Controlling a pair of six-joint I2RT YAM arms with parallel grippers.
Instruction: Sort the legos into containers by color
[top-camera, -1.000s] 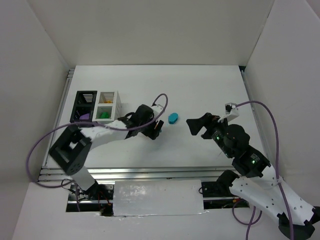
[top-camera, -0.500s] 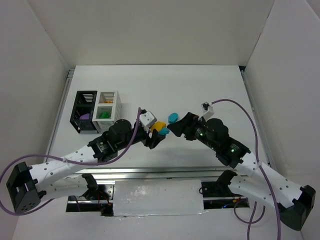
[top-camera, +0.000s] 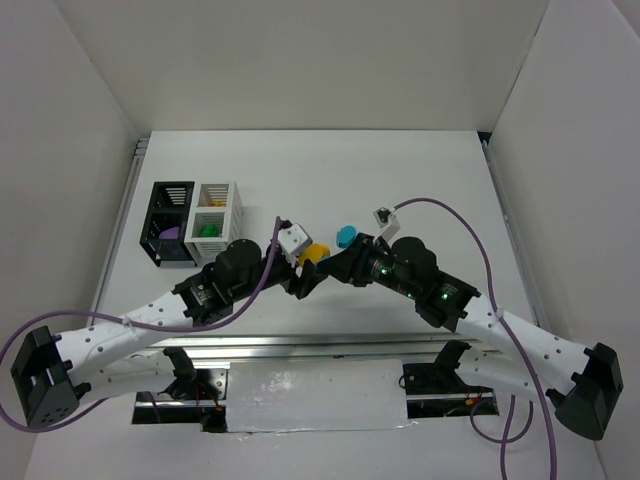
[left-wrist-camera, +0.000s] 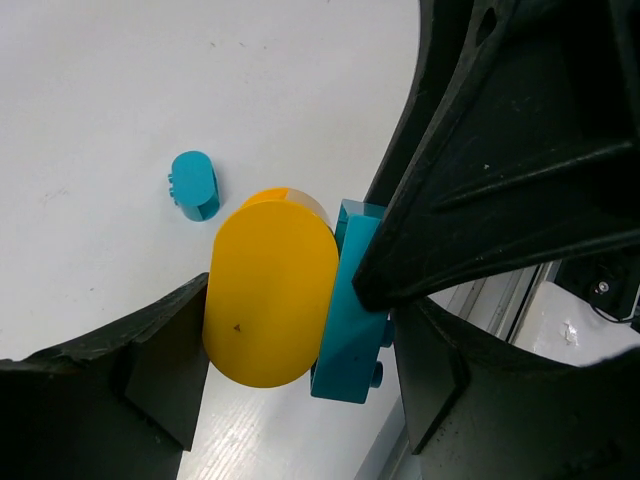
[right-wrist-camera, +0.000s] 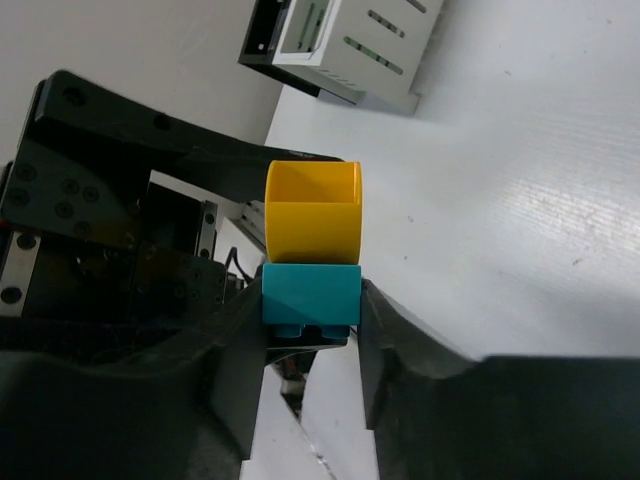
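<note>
A yellow brick (left-wrist-camera: 270, 290) and a teal brick (left-wrist-camera: 350, 305) are stuck together and held off the table. My left gripper (left-wrist-camera: 298, 330) is shut on the pair end to end, one finger on the yellow end and the other at the teal studs. My right gripper (right-wrist-camera: 310, 310) is shut on the sides of the teal brick (right-wrist-camera: 310, 292), with the yellow brick (right-wrist-camera: 312, 215) sticking out beyond it. From above, both grippers (top-camera: 308, 268) (top-camera: 335, 266) meet at the yellow brick (top-camera: 317, 252). A loose rounded teal brick (top-camera: 346, 236) lies on the table just behind them.
The black container (top-camera: 170, 222) and the white container (top-camera: 215, 210) stand side by side at the left, with purple, green and yellow pieces inside. Both show as a white container (right-wrist-camera: 370, 50) and a black container (right-wrist-camera: 265, 40) in the right wrist view. The table's near rail (top-camera: 300, 345) runs below the grippers.
My right gripper has moved left up to the left gripper and shut on the teal brick. The left gripper keeps its grip on the joined pair.
</note>
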